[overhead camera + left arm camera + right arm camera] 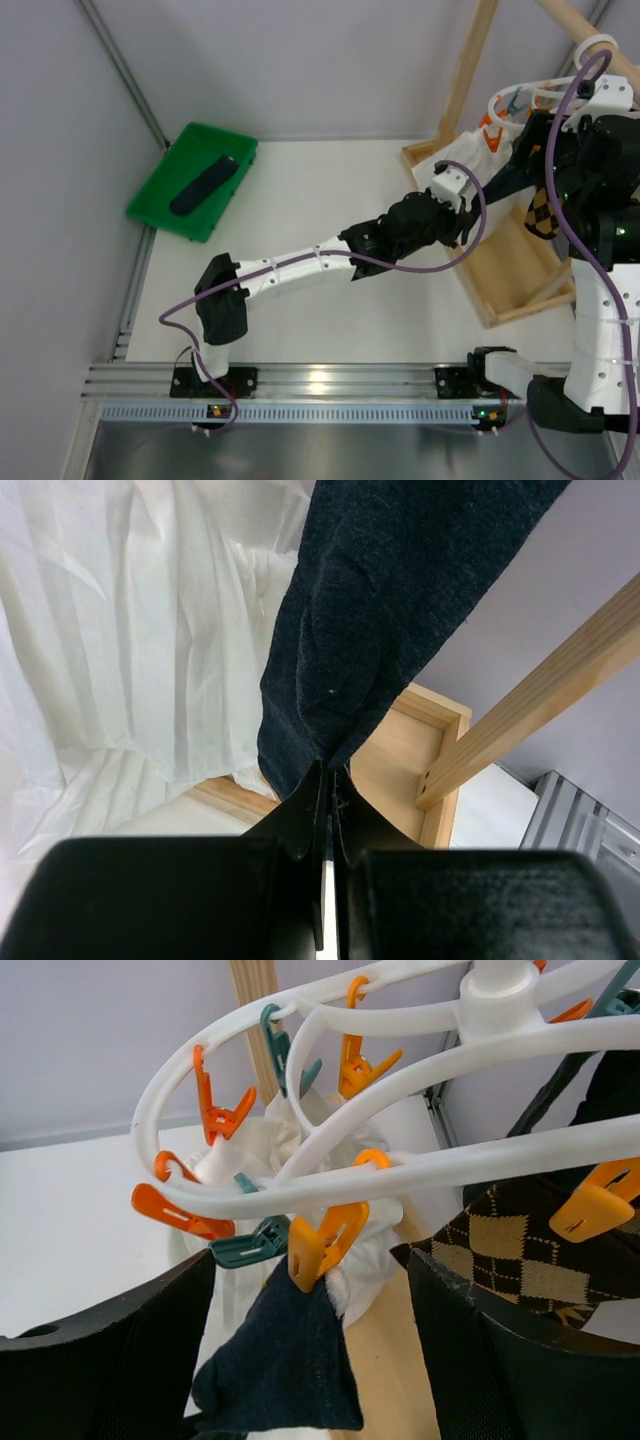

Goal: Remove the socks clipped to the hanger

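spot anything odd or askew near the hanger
The white cloth is bunched up under the hanger, crowding the clips. The plain dark sock hangs by one corner from an orange clip, its lower end pinched in the left gripper.

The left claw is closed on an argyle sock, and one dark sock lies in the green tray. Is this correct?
Not fully: the left wrist view shows the left claw closed on a plain dark sock, not argyle. One dark sock does lie in the green tray.

Matt knit sock (380,610), seemingly glossy plastic hanger (450,1165)
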### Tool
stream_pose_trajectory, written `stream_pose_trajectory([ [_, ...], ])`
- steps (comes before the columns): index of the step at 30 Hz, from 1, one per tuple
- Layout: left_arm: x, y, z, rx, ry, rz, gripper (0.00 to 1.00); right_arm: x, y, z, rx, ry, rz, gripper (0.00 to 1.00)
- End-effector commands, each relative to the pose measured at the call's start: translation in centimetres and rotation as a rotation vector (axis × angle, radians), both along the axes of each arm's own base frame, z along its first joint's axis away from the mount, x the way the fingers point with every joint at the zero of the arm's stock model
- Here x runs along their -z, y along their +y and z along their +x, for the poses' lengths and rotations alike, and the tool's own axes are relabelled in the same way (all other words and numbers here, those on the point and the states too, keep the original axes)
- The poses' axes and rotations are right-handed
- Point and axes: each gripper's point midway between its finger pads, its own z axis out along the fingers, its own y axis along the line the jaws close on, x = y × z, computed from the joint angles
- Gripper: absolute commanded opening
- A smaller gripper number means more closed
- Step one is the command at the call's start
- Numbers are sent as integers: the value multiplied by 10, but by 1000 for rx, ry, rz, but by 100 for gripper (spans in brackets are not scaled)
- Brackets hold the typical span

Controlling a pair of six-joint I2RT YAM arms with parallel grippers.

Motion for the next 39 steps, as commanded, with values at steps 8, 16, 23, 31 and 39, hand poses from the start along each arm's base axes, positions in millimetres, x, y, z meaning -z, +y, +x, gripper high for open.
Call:
stream_pose_trajectory([
  [8, -25, 9, 0, 50, 21, -69, 0, -30, -5, 24, -68, -161, 6, 70],
  [16, -25, 10, 3, 58, 32, -76, 0, -34, 6, 27, -161, -211, 31, 62],
  [23, -24, 10, 3, 66, 43, -79, 0, -40, 10, 23, -188, -257, 33, 50],
  [31, -22, 10, 4, 68, 52, -79, 0, -32, 12, 26, -201, -235, 54, 24],
  [39, -19, 13, 5, 67, 63, -78, 0, -25, 6, 29, -165, -205, 66, 0],
])
